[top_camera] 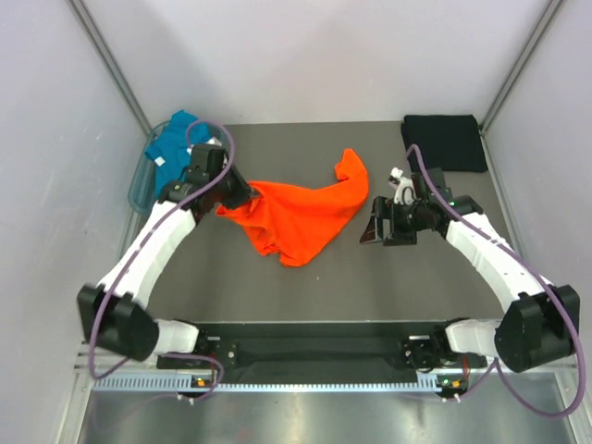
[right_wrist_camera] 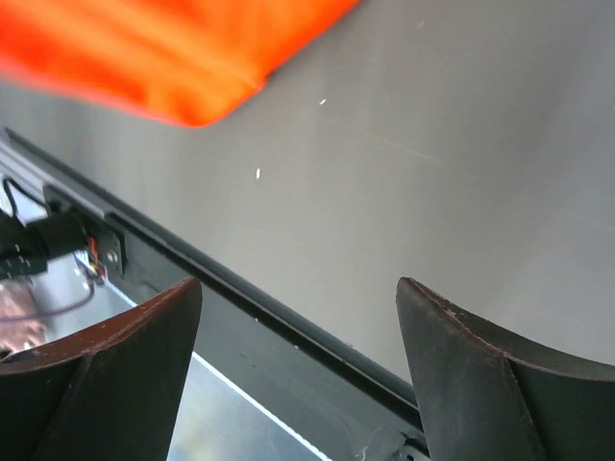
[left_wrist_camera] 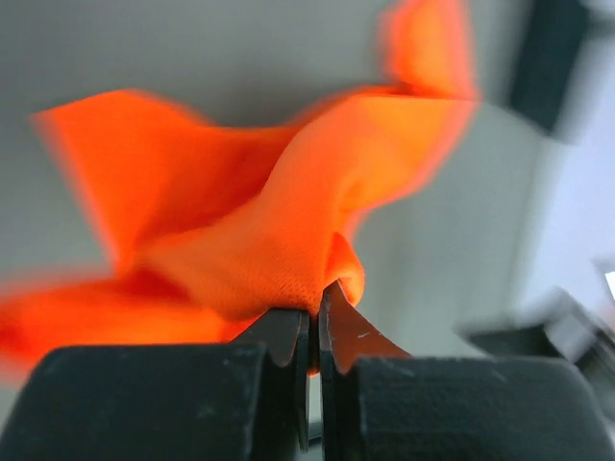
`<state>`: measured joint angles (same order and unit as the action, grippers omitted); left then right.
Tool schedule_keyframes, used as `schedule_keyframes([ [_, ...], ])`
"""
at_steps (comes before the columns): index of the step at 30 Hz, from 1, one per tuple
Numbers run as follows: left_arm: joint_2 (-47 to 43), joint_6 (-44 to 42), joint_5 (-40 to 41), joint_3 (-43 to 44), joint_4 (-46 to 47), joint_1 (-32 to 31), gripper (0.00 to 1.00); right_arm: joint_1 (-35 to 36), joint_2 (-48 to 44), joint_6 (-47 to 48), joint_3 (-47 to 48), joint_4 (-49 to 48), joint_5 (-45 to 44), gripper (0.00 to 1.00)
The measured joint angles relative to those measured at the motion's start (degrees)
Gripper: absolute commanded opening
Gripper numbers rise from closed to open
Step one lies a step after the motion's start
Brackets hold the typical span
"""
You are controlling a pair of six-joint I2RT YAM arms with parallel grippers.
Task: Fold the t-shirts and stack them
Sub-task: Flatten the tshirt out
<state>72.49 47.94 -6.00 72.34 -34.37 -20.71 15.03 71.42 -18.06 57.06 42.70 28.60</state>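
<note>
Where the left arm reaches in from the left edge of the table [top_camera: 388, 287], we see the left gripper [left_wrist_camera: 315, 317] closed almost completely, its two dark fingers pinching a fold of the orange t-shirt [top_camera: 301, 217] between their tips. In the left wrist view the cloth bunches up out of that pinch and fans away in blurred folds.

From above, we find the orange t-shirt crumpled in the middle of the table, a little nearer the far edge than the near one. Its left corner is drawn to a point at the left gripper, and a narrow lobe of cloth reaches up toward the far edge. We cannot tell how much of the shirt is lifted clear of the table.

The right gripper [right_wrist_camera: 300, 303] stands just beside the shirt's right side, apart from it. Its fingers are spread wide with nothing between them; only bare table and the dark rail at the near edge show through the gap, with an orange hem at the top of that view.

In the far right corner we see the black t-shirt [top_camera: 446, 141] lying folded as a flat rectangle. In the far left corner the teal t-shirt [top_camera: 173, 141] lies rumpled over the translucent basket [top_camera: 137, 188].
</note>
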Motion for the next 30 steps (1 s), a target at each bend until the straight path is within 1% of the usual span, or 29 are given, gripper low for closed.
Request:
schedule_keyframes([
  [1,3.3,-0.3,-0.2,-1.0,-1.0,2.9,0.00,1.1,0.5,0.0,0.0,-0.1,-0.3,0.81],
  [4,9.7,-3.0,-0.2,-1.4,-3.2,6.6,0.00,4.5,2.6,-0.7,-0.1,-1.4,-1.0,0.80],
  [7,14.4,-6.1,-0.1,2.1,-6.1,7.5,0.00,7.4,5.5,-2.6,-0.4,-4.7,-1.1,0.79],
  [8,16.2,-7.4,-0.2,4.7,-7.6,7.5,0.00,8.2,6.9,-3.2,-0.4,-5.7,-1.1,0.78],
  [10,17.9,-9.1,0.0,7.7,-8.0,7.5,0.00,9.4,10.7,-4.3,-0.1,-8.3,-1.0,0.78],
  [15,17.1,-12.3,1.0,10.1,-8.6,7.5,0.00,11.6,22.9,-7.0,3.7,-13.3,-0.3,0.78],
  [16,16.7,-12.8,1.1,10.1,-8.8,7.5,0.00,12.1,25.4,-8.0,5.4,-15.0,0.1,0.74],
  [17,16.1,-13.3,1.2,10.1,-9.2,7.5,0.00,12.6,27.5,-8.2,5.9,-15.7,0.3,0.74],
  [19,14.8,-13.7,1.2,9.9,-9.3,7.5,0.00,13.8,30.8,-10.4,7.0,-18.5,0.9,0.69],
  [20,13.8,-13.9,1.1,9.7,-9.3,7.5,0.00,14.4,31.9,-11.8,7.2,-20.0,1.3,0.63],
  [22,12.1,-13.9,0.6,9.2,-9.2,7.5,0.00,15.8,34.2,-14.2,7.7,-23.1,1.9,0.57],
  [24,10.6,-13.8,-0.4,8.7,-9.2,7.5,0.00,17.1,36.6,-16.5,8.9,-25.1,2.1,0.42],
  [25,9.9,-13.6,-0.9,8.5,-9.1,7.5,0.00,17.6,37.8,-17.3,9.7,-26.1,1.9,0.33],
  [26,9.4,-13.6,-1.5,8.4,-9.0,7.5,0.00,18.0,39.0,-17.9,10.6,-27.0,1.6,0.12],
  [27,9.0,-13.6,-1.9,8.3,-9.0,7.5,0.00,18.3,40.0,-17.9,11.5,-27.3,1.1,0.01],
  [30,8.2,-13.7,-2.7,8.2,-9.0,7.5,0.00,18.3,41.9,-17.3,14.9,-26.5,-1.4,0.00],
])
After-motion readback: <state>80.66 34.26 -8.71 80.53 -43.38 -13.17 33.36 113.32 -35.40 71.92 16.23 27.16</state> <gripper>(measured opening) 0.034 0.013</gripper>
